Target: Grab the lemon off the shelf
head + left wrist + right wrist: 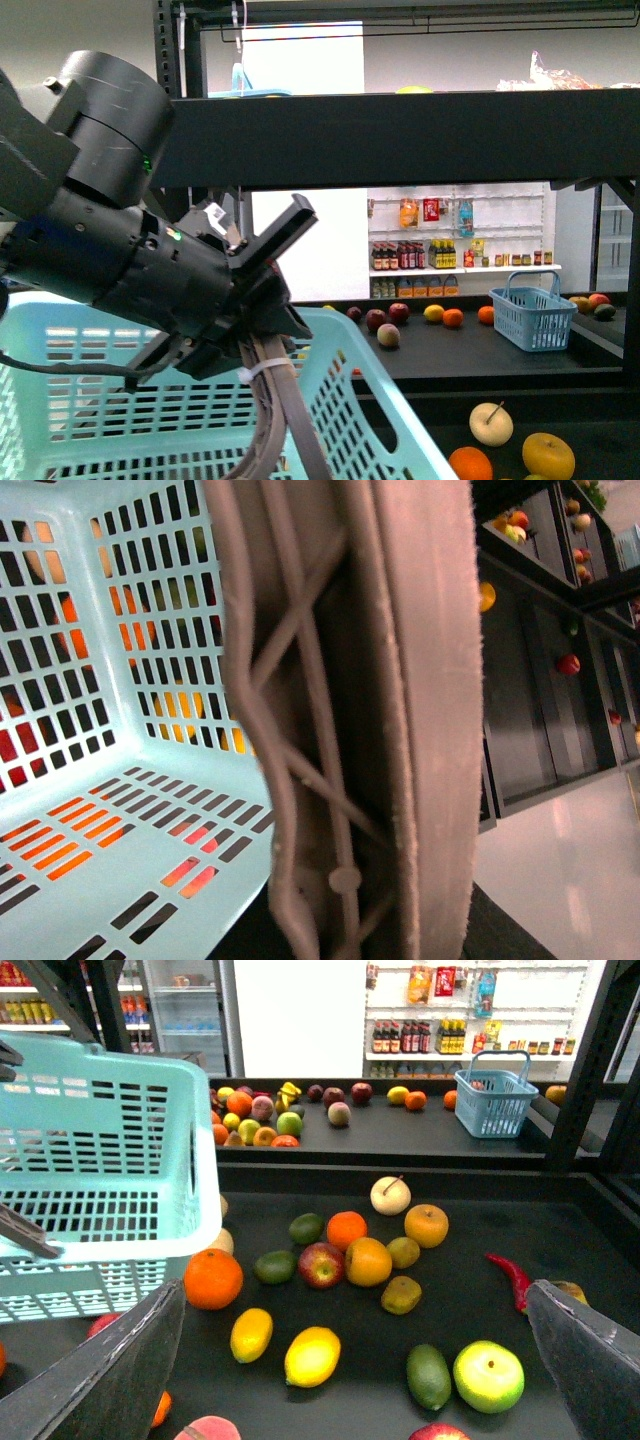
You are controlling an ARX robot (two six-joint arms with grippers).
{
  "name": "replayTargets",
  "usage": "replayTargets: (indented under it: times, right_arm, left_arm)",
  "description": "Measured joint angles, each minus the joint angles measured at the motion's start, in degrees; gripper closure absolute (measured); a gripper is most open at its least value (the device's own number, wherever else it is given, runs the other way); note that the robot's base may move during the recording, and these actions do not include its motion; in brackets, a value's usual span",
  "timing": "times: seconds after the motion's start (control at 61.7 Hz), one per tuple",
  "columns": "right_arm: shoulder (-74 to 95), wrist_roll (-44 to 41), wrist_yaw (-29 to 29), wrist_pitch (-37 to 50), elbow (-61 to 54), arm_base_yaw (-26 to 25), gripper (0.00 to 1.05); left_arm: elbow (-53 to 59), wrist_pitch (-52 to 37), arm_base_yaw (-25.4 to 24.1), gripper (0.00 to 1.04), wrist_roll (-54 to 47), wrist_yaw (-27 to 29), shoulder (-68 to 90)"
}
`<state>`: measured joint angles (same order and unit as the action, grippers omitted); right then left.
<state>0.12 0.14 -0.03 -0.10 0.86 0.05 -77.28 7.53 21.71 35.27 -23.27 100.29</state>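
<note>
The lemon (312, 1356), a small bright yellow oval, lies on the dark lower tier of the black shelf (480, 1220) among loose fruit. My right gripper (355, 1297) hangs open above that tier. Its two grey fingers (110, 1370) stand wide to either side, and the lemon lies between them, nearer the left one and untouched. My left gripper (262, 300) is shut on the grey handle (275, 400) of the pale turquoise basket (90, 400). The basket (100, 1160) hangs beside the fruit, and in the left wrist view it (100, 860) is seen from inside, next to its grey handle (430, 730).
An orange-yellow oval fruit (251, 1334), an orange (212, 1278), a green apple (488, 1375), a dark green fruit (428, 1375) and a red chili (510, 1275) lie around the lemon. A small blue basket (495, 1100) stands on the back tier. A black frame post (585, 1070) rises at right.
</note>
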Motion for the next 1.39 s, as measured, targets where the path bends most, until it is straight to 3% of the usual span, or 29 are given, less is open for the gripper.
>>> replayTargets:
  times: [0.324, 0.405, 0.47, 0.535, 0.665, 0.762, 0.827, 1.037, 1.394]
  right_arm:
    - [0.0, 0.02, 0.0, 0.0, 0.0, 0.0, 0.02]
    - [3.39, 3.17, 6.82, -6.14, 1.95, 1.9, 0.02]
    - [8.94, 5.84, 5.95, -8.28, 3.41, 1.38, 0.02]
    - [15.85, 8.41, 1.77, -8.0, 5.18, -1.46, 0.02]
    - [37.92, 9.7, -10.75, -1.36, 12.57, -13.31, 0.02]
    - [55.84, 9.6, -11.82, 4.48, 19.17, -19.52, 0.02]
    - [67.32, 10.21, -11.21, 6.29, 24.0, -20.85, 0.02]
    - [97.66, 15.52, -4.59, 9.33, 35.58, -15.54, 0.02]
    - [123.47, 24.17, 2.47, 14.38, 50.62, -3.3, 0.02]
  left_arm:
    - [-2.62, -0.04, 2.27, 0.89, -1.66, 1.01, 2.27]
    - [-2.64, -0.04, 2.27, 0.89, -1.77, 1.2, 2.27]
    - [-2.64, -0.02, 2.25, 0.89, -1.81, 1.4, 2.27]
    - [-2.67, -0.02, 2.25, 0.9, -2.1, 1.44, 2.27]
    - [-2.67, -0.02, 2.25, 0.9, -2.23, 1.4, 2.27]
    - [-2.69, -0.02, 2.25, 0.9, -2.4, 1.29, 2.27]
    - [-2.69, -0.02, 2.23, 0.9, -2.4, 1.31, 2.27]
    - [-2.78, -0.02, 2.29, 0.9, -2.64, 1.62, 2.43]
    - [-2.78, -0.02, 2.27, 0.9, -2.62, 1.25, 2.47]
